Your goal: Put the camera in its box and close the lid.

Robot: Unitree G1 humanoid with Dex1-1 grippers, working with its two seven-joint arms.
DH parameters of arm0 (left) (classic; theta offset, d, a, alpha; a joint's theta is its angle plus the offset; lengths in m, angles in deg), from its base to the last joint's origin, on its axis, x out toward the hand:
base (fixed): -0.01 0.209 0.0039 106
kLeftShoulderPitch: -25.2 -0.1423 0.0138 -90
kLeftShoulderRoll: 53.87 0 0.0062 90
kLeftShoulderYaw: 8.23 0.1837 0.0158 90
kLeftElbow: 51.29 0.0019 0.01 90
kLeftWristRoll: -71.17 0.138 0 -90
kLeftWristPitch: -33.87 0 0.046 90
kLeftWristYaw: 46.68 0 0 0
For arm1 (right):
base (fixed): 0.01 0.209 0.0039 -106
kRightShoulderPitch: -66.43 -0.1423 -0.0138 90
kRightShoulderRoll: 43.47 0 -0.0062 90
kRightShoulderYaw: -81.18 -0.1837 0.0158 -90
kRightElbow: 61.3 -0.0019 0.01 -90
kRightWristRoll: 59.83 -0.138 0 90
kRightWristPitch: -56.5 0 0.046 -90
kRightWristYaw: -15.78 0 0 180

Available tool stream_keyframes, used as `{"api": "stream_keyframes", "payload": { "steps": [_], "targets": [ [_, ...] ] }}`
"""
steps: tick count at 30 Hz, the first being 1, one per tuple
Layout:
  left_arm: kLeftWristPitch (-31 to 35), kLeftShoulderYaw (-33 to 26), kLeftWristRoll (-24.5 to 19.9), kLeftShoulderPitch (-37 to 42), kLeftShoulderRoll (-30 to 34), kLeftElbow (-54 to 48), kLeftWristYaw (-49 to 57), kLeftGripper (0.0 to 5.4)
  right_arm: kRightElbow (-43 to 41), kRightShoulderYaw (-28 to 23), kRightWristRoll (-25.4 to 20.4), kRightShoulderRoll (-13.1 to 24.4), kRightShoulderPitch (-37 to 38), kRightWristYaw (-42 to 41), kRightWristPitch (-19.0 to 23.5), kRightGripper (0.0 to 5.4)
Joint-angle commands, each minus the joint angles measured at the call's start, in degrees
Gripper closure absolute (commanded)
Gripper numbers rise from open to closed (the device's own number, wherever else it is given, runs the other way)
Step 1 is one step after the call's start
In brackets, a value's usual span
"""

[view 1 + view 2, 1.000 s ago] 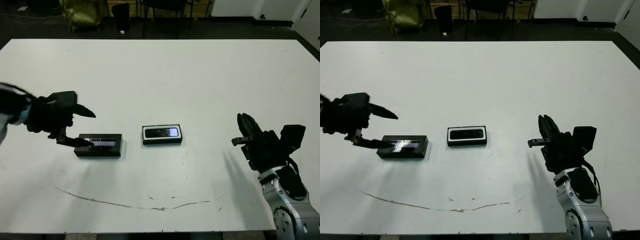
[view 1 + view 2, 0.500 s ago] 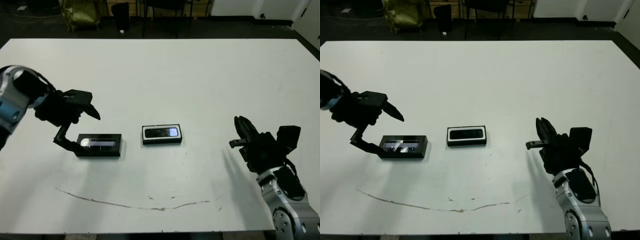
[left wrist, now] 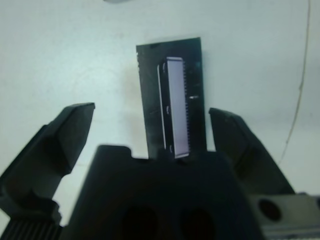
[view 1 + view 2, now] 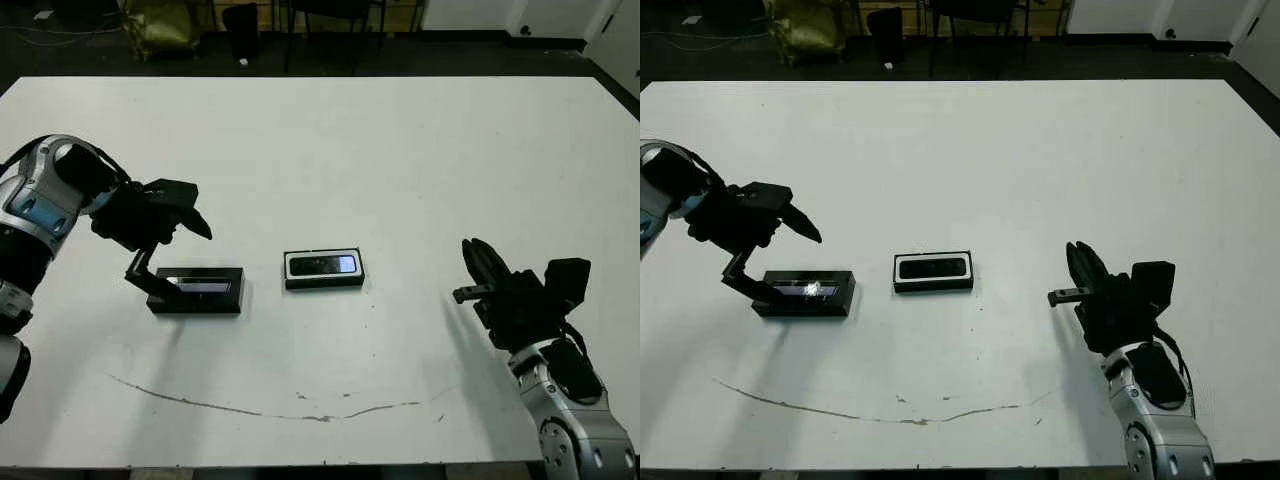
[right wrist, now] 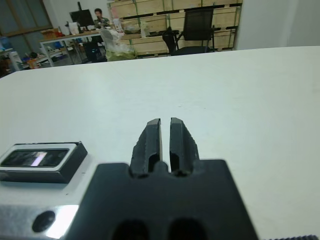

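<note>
Bench: a white surface, marked near its front edge by a thin, wavy brown line.

Camera: the slim black bar lies flat inside the box, its pale bluish patch facing up toward the right end.

Box: the shallow black tray with a white lining sits near the middle of the bench, uncovered, its long side running left to right.

Lid: the flat black cover with a glossy window strip lies on the bench to the left of the box, apart from it and roughly in line with it.

Left gripper: poised over the left end of the lid with its jaws spread wide; one finger reaches down above the lid's left end, the other points out above it. In the left wrist view the lid stands between the two fingers, neither pressing on it.

Right gripper: held above bare bench at the right, well apart from the box, its jaws closed together on nothing.

Background: beyond the far edge of the bench, a dark floor, a chair and shelving; a person sits at a desk far off in the right wrist view.
</note>
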Motion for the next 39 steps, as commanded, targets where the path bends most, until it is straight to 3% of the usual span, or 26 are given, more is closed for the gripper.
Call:
{"api": "stream_keyframes", "payload": {
  "steps": [1, 6, 12, 17, 21, 39],
  "targets": [
    [0.2, 0.2, -1.3, -1.2, 0.3, 1.0, -0.2, 0.04, 0.5, 0.2, 1.0, -0.2, 0.8, 0.7, 0.2, 5.4],
    [-4.3, -0.6, -2.2, -2.4, 1.4, 0.4, -0.2, 0.04, 1.8, -0.2, 0.7, -0.8, 0.8, 0.1, -1.7, 5.4],
    [-3.4, 0.4, -2.8, -2.3, 1.7, 0.4, -0.2, 0.04, 2.7, -0.6, 0.4, -0.9, 0.8, -0.4, -3.0, 5.4],
    [-2.8, 1.4, -1.3, -1.9, 1.5, -0.1, -0.2, 0.04, 1.7, -0.6, 1.0, -0.8, 0.9, 0.6, -1.5, 5.4],
    [-1.2, 2.8, -2.0, -1.6, 1.4, 0.4, -0.2, 0.04, 3.2, -1.0, -0.1, -1.2, 0.9, -0.7, -3.3, 5.4],
    [-9.2, -0.9, 0.2, -4.8, -2.4, 5.9, -0.1, 0.04, 2.8, -1.0, -0.1, -0.5, 1.4, -1.3, -2.5, 5.4]
  ]
}}
